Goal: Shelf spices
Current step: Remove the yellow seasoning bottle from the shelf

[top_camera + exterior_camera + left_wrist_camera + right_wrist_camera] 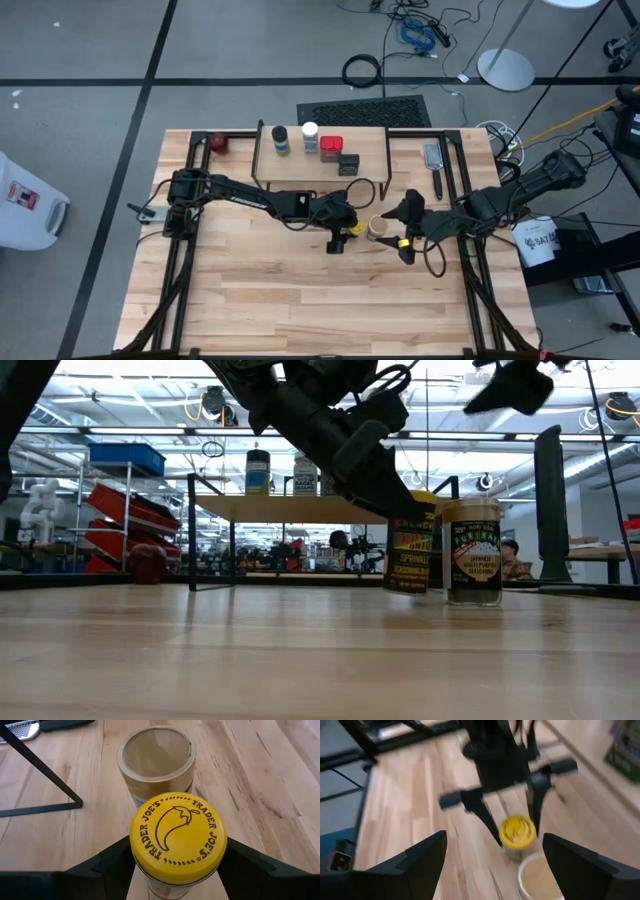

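The shelf (320,165) stands at the table's far middle. On its plank stand a dark jar (279,138), a white-capped jar (310,132), the red square tin (331,146) and a dark tin (348,163). Just in front of the shelf, my left gripper (348,228) is shut on the yellow-topped jar (177,837). The tan-topped jar (378,228) stands on the table close beside it, toward the right. My right gripper (492,870) is open and empty, raised well above the table (510,385), to the right of both jars. My left gripper pinches the yellow-topped jar between its two fingers (107,865), on opposite sides of the body just under the lid (150,880). It comes slanting down from the table's left. The jar leans slightly (410,550); whether its base is clear of the table I cannot tell.
A small dark-red round object (218,143) lies at the table's far left by the shelf. A grater-like tool (433,160) lies at the far right. The shelf's thin black legs (45,775) stand close behind the jars. The near half of the table (320,300) is bare wood.
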